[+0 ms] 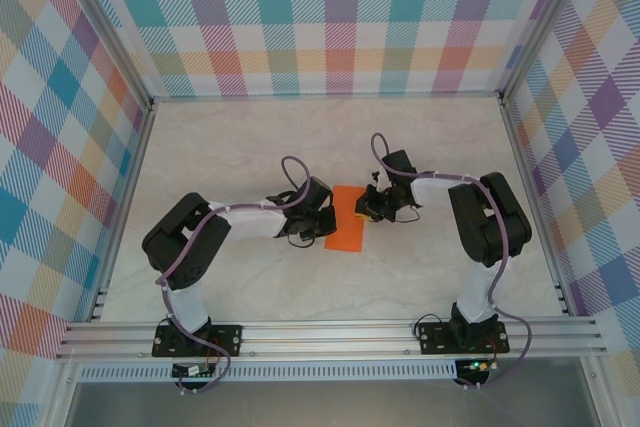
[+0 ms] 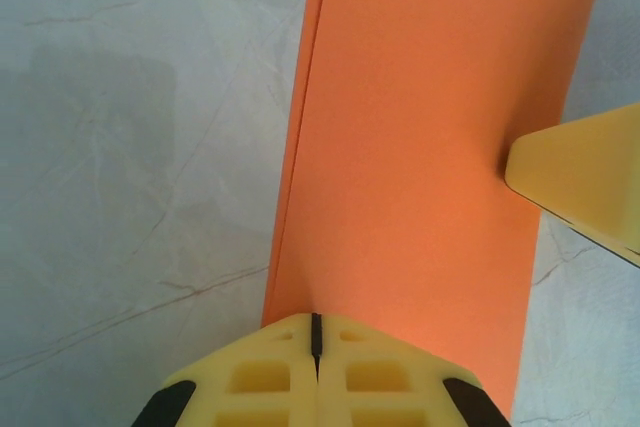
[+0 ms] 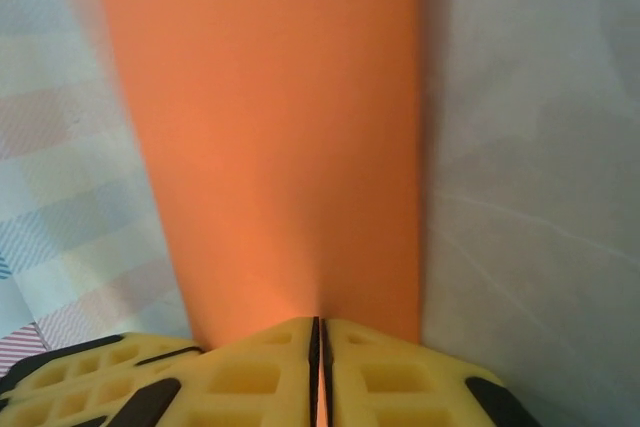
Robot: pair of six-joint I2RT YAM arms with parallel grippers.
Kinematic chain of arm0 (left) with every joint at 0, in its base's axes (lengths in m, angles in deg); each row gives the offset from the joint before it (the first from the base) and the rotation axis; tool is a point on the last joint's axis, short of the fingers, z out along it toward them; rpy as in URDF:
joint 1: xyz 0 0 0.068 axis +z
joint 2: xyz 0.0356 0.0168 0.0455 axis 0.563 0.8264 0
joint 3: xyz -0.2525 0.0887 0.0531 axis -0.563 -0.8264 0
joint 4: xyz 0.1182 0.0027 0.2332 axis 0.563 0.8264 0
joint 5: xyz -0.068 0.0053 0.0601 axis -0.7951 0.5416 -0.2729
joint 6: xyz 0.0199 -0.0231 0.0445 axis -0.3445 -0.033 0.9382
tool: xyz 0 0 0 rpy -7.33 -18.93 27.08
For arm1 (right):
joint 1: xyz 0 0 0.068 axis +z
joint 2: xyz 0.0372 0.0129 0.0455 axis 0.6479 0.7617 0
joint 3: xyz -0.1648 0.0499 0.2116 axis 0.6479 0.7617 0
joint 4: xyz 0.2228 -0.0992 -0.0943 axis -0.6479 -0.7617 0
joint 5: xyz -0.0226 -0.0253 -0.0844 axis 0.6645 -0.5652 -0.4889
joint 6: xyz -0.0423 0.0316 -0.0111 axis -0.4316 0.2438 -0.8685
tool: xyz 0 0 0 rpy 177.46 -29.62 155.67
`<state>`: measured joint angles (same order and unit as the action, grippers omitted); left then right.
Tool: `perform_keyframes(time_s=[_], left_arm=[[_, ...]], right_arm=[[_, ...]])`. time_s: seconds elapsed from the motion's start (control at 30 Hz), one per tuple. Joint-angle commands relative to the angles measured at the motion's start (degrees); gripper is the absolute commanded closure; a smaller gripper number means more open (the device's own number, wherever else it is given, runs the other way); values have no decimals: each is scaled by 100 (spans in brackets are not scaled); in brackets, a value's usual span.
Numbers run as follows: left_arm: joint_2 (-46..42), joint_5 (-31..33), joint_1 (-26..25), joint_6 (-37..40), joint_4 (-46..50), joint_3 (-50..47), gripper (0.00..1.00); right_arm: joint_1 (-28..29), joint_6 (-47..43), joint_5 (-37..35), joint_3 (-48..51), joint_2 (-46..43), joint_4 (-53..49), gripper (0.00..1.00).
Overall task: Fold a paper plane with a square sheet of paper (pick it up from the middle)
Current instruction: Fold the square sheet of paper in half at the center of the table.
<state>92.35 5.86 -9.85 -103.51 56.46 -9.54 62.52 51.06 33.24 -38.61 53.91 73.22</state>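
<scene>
The square sheet of paper (image 1: 348, 217) is bright orange and lies mid-table as a tall rectangle between the two grippers. In the left wrist view the sheet (image 2: 430, 127) shows a doubled layer along its left edge. My left gripper (image 1: 322, 223) is shut, its tips (image 2: 316, 319) over the sheet's left side with nothing seen between them. My right gripper (image 1: 368, 209) is slightly open at the sheet's right edge. In the right wrist view orange shows in the slit between its jaws (image 3: 320, 323), and the sheet (image 3: 280, 147) stretches away from them. A right fingertip (image 2: 585, 182) touches the paper's edge.
The pale marbled table (image 1: 240, 147) is walled by plaid panels (image 1: 340, 17) at the back and both sides. Aluminium rails (image 1: 330, 332) run along the near edge, where both arm bases are bolted.
</scene>
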Motion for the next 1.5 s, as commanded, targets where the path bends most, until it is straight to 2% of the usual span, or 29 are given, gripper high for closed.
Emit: perform_keyframes(time_s=[0.0, 0.2, 0.37, 0.5, 0.6, 0.73, 0.83, 1.13, 1.47], left_arm=[[-261, 130, -39, 108, 815, 104, 90], [-725, 61, 151, 107, 797, 140, 79], [-988, -163, 400, 81, 442, -9, 77], [-891, -317, 548, 51, 238, -33, 80], [-788, -262, 584, 63, 173, -10, 85], [-507, -239, 659, 23, 57, 40, 92], [-349, -256, 664, -1, -41, 90, 94], [-78, -328, 662, -52, -128, 160, 95], [-42, -485, 659, -116, -260, 191, 95]], right_arm=[[59, -160, -15, 46, 200, -100, 88], [340, -548, 396, 4, 236, -42, 88], [691, -960, 719, -153, 303, -85, 88], [917, -1124, 835, -252, 363, -90, 88], [958, -1084, 816, -239, 293, -29, 88], [955, -957, 677, -105, -90, 66, 87], [950, -726, 516, 81, -427, 141, 87], [986, -9, 356, 917, -1023, 467, 86], [1289, 236, 438, 784, -647, 672, 86]])
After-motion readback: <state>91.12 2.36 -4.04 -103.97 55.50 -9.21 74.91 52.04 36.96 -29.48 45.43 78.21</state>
